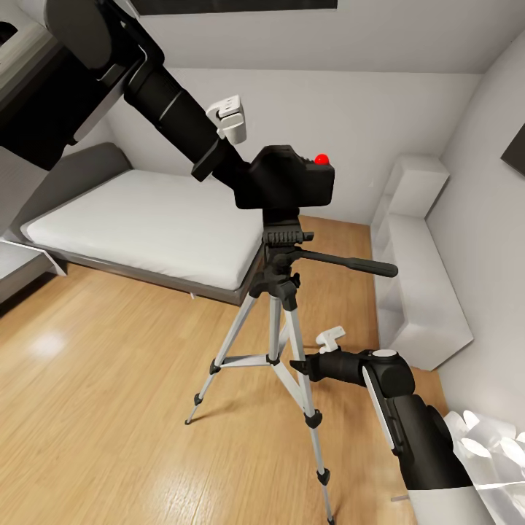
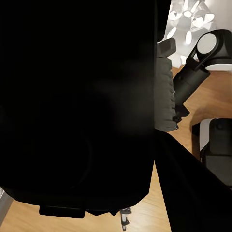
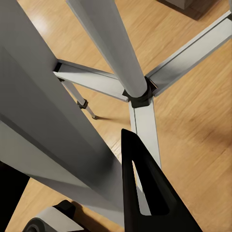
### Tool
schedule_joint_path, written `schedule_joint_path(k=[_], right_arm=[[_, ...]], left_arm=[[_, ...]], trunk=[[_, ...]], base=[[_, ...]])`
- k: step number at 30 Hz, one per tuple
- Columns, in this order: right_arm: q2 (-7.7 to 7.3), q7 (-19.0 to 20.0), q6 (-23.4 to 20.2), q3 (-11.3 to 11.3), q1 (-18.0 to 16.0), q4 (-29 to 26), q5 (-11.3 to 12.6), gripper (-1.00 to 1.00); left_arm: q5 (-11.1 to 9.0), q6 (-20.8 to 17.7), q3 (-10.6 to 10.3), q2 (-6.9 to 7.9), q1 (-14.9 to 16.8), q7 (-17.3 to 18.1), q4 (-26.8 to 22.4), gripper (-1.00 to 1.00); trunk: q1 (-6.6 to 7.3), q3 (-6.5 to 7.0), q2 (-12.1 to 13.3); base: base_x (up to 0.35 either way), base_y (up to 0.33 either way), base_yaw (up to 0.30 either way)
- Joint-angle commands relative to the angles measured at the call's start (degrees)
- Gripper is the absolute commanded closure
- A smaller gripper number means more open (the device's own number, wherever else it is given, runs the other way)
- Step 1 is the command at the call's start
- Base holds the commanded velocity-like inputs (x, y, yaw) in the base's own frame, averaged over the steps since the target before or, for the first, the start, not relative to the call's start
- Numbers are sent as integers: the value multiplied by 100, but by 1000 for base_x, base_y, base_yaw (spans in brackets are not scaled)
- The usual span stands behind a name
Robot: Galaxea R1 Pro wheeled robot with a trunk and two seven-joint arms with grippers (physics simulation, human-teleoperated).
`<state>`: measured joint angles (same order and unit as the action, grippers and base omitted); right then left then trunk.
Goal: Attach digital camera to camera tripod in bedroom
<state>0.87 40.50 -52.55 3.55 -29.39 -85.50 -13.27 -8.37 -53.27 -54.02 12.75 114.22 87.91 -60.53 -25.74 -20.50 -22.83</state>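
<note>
Digital camera (image 1: 286, 179) sat right on top of the camera tripod (image 1: 281, 292) head, black body with the red button (image 1: 321, 158) up, in the middle of the bedroom. Left arm reached in from upper left of the head view, left gripper (image 1: 244, 173) at the camera's near side; fingers hidden behind the black body, so could not tell if it was pinching the camera or spread. In the left wrist view the camera (image 2: 77, 106) blocked most of the frame as a dark mass, with the tripod head's ribbed grey edge (image 2: 164, 92) beside it.

Tripod stood upright on the light wood floor (image 1: 109, 408), three silver legs splayed, black pan handle (image 1: 350, 262) sticking out toward the right. Grey bed (image 1: 146, 219) with white mattress lay behind it, white shelf unit (image 1: 419, 277) along the right wall.

Right gripper (image 1: 300, 367) was low, just beside the front right tripod leg. Right wrist view showed one black finger (image 3: 145, 193) close against a silver leg (image 3: 53, 125), with the centre column (image 3: 108, 46) and leg braces past it. Other finger not seen, so open or closed unclear; touching the leg or not, could not tell.
</note>
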Motion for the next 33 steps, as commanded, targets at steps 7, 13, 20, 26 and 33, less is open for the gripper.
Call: schedule_joint_path(k=[7,13,20,26,33], right_arm=[[1,46,-63,-12,-5,51,-465,100],[1,46,-63,-12,-5,51,-464,100],[1,49,-63,-12,-5,51,-464,100],[1,47,-63,-12,-5,51,-464,100],[1,48,-63,-12,-5,51,-459,100]], left_arm=[[-16,-43,-21,8,12,7,17,-100],[-16,-43,-21,8,12,7,42,-100],[-16,-43,-21,8,12,7,49,-100],[-22,-43,-21,8,12,7,50,-100],[-32,-43,-13,30,12,7,66,-100]], trunk=[[-4,-11,-9],[-4,-11,-9],[-4,-11,-9],[-4,-11,-9],[-4,-11,-9]], base=[[0,0,0],[0,0,0],[0,0,0],[0,0,0],[0,0,0]])
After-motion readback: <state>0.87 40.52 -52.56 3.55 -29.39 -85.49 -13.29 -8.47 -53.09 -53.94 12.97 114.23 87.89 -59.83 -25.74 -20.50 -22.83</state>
